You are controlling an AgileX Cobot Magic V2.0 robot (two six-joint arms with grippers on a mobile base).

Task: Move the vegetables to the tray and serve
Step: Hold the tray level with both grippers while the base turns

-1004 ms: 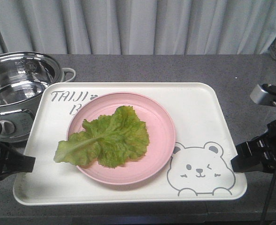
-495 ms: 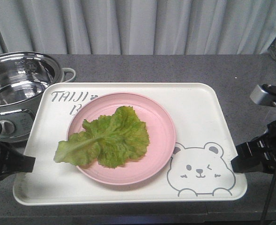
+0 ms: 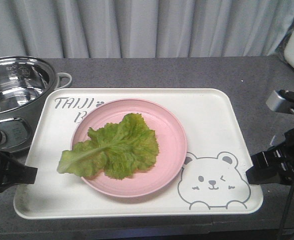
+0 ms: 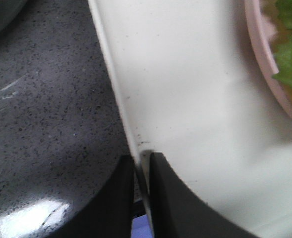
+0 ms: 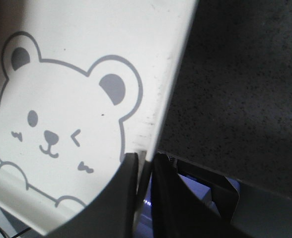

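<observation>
At upper left, a steel pot (image 3: 14,87) crowded the tray (image 3: 212,115), whose left rim the left jaws pinched, nearly closed. Stiff and smooth, the tray probably needed level carrying: the lettuce leaf (image 3: 114,147) lay loose on the pink plate (image 3: 169,145). The right jaws pinched the right rim likewise.

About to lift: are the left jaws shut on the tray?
Shut: left wrist view shows both jaws pinching the tray rim.

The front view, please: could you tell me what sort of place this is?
Probably a staged kitchen counter: a dark speckled countertop, a steel pot, a tray carrying a plate of lettuce, and a grey curtain as backdrop.
</observation>
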